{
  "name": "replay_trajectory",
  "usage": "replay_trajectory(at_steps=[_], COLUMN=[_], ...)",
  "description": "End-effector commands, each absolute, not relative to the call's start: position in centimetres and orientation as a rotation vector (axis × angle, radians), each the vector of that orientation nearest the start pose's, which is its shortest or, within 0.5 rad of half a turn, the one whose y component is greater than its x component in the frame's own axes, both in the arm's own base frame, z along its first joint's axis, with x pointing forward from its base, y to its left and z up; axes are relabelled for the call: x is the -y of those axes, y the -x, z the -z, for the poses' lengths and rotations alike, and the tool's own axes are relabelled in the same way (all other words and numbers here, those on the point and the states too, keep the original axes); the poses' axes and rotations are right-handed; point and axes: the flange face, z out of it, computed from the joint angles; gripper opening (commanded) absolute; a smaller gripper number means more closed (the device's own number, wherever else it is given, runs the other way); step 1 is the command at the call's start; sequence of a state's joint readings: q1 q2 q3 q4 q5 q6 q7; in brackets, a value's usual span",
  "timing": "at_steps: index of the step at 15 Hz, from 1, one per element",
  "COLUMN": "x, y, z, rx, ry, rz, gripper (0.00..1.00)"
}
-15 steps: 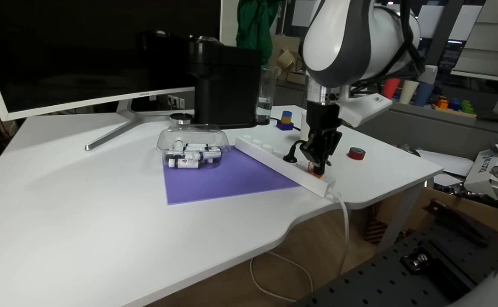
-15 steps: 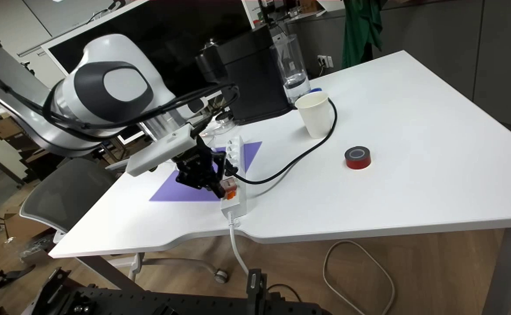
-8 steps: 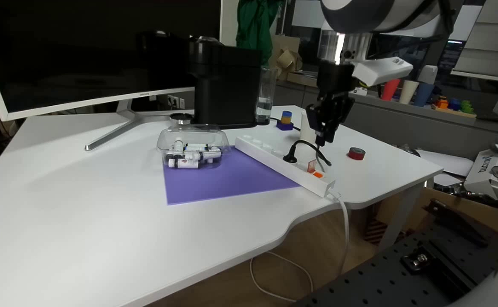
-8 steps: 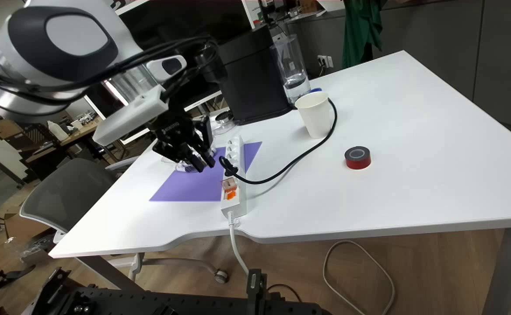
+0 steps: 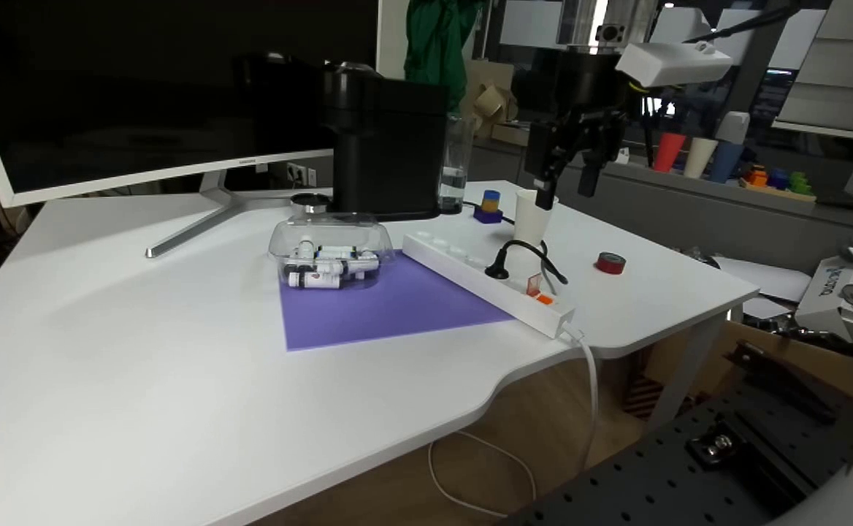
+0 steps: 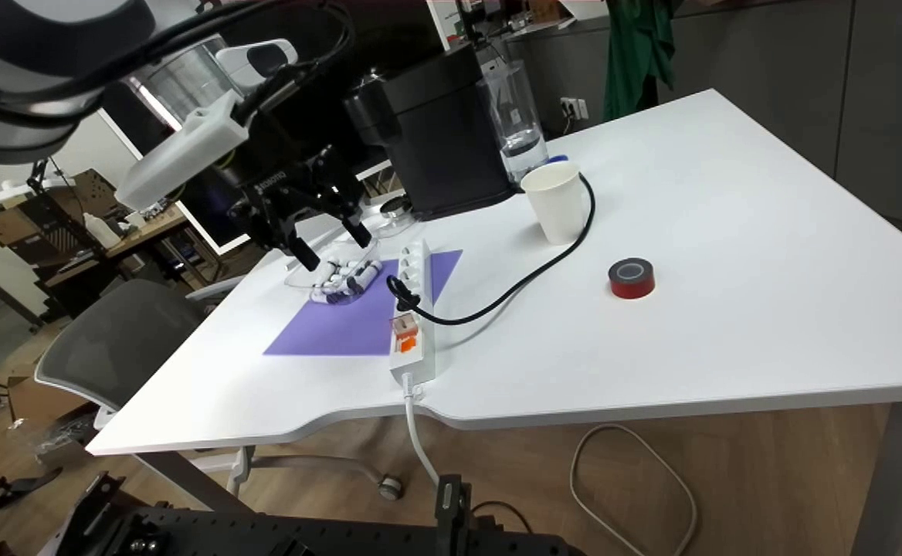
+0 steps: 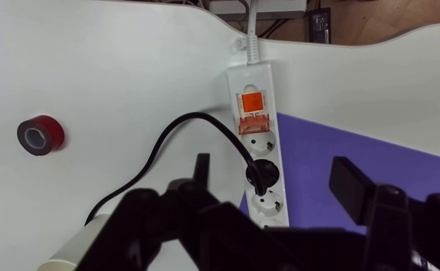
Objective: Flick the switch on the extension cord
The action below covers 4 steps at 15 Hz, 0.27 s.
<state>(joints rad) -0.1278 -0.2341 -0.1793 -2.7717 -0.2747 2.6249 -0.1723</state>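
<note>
The extension cord [image 7: 259, 150], a long white power strip, lies on the table in both exterior views. Its orange-red switch [image 7: 252, 102] sits near the cable end, uncovered, with a clear reddish flap [image 7: 254, 124] tipped up beside it. Whether the switch is on or off, I cannot tell. A black plug [image 7: 263, 173] fills one socket. My gripper [image 5: 566, 191] hangs well above the strip and touches nothing. In the wrist view the gripper [image 7: 274, 175] is open, fingers spread wide with nothing held between them. An exterior view also shows the gap between the gripper's [image 6: 332, 244] fingertips.
A white cup [image 6: 555, 202] and a dark red tape roll [image 6: 631, 278] stand beside the strip, near a looping black cable [image 7: 156, 158]. A purple mat [image 5: 390, 307], a clear tub [image 5: 331, 252] of small bottles and a black machine [image 5: 390, 146] are on its other side.
A second ago my shut fingers were down at the switch. Since then the arm has risen away from the strip and the jaws have opened. The strip has stayed in place.
</note>
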Motion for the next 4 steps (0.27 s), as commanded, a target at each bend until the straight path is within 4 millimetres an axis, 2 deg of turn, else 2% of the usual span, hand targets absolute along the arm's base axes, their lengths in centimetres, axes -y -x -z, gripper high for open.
replay_trajectory(at_steps=[1,4], x=[10.86,11.19], y=[-36.79,-36.31], z=[-29.61,-29.26], rx=[0.045,0.031], ry=[3.262,3.262], rz=[-0.023,-0.107], gripper=[1.00,1.00])
